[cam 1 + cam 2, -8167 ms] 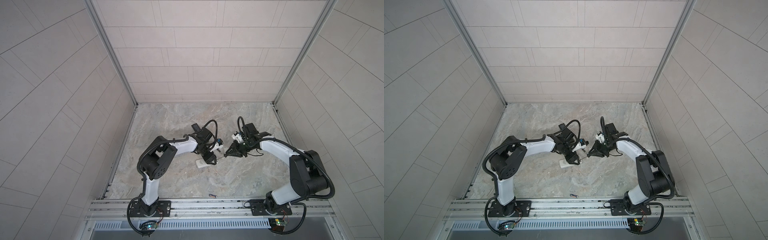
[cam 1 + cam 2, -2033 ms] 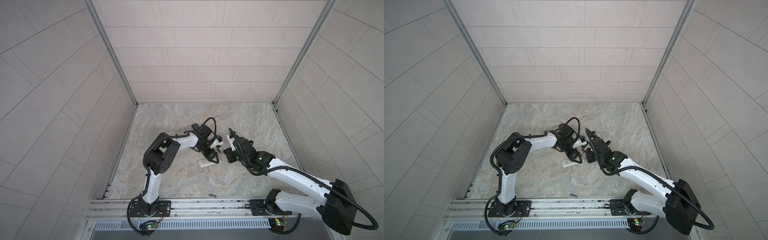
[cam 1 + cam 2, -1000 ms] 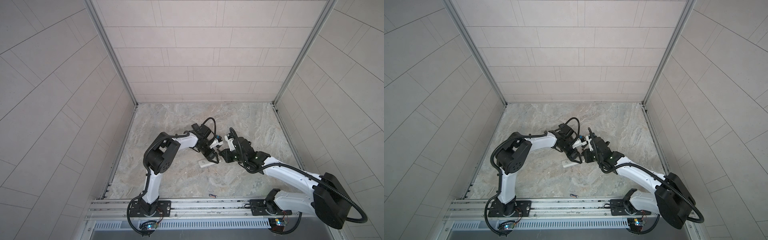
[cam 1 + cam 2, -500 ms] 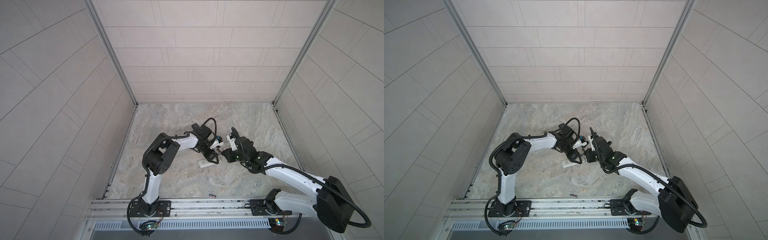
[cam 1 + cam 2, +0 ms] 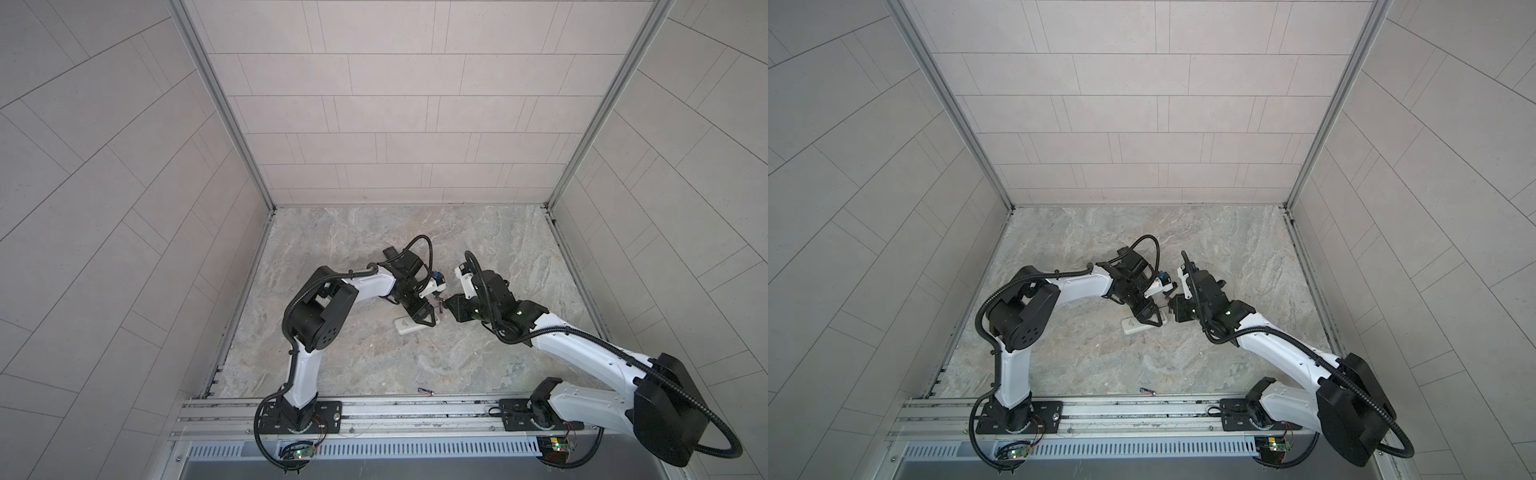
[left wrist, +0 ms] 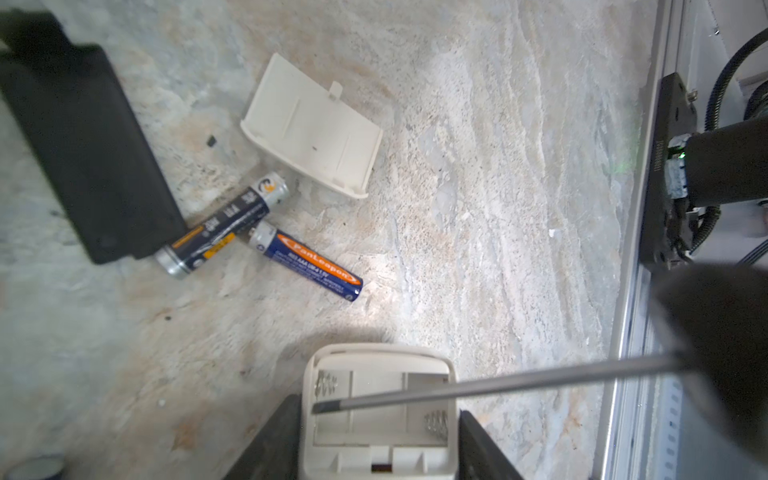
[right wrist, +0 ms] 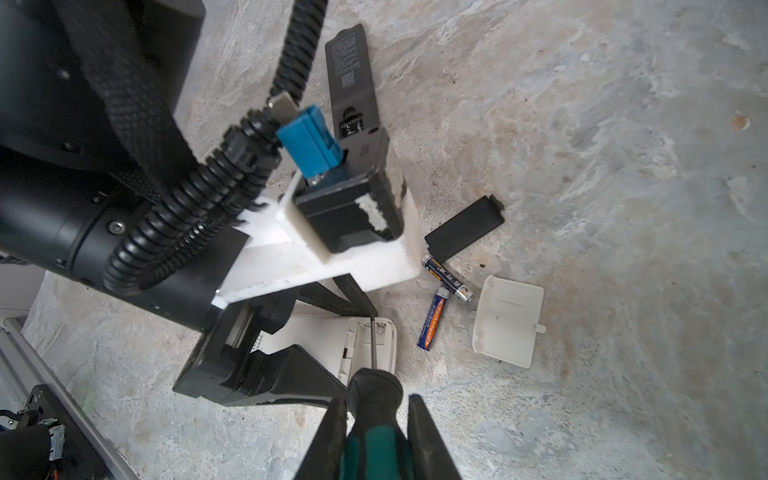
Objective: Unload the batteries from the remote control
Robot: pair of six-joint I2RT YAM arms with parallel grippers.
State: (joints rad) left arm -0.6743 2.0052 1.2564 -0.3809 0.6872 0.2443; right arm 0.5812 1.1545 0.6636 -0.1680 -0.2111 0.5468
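The right claw (image 7: 377,405) is clamped on the green-handled screwdriver (image 7: 376,455), whose thin shaft reaches into the open bay of the white remote (image 7: 370,345). The left claw (image 6: 378,409) is closed against both long sides of that remote, which lies on the tabletop (image 5: 374,365). Only the left wrist view looks straight into the bay: coil springs, no cells, and the blade tip over its floor. Just beyond the white remote's open end two batteries lie loose: a blue battery (image 6: 309,262) with an orange label and a dark battery (image 6: 224,226), nearly meeting at one end. The dark one butts against the black cover (image 6: 87,153), and the white cover (image 6: 311,129) lies just past them. The right wrist view adds a black remote (image 7: 353,75) farther from the white remote, label side up, its own bay open, partly hidden by the left arm's camera. Both top views leave these small parts too tiny to read, but they alone show a third battery (image 5: 425,390) (image 5: 1147,390), well apart from the white remote, by the front rail (image 5: 415,409) that carries both arm bases. The tabletop is marbled grey-beige stone, enclosed on three sides by pale tiled walls with metal corner posts.
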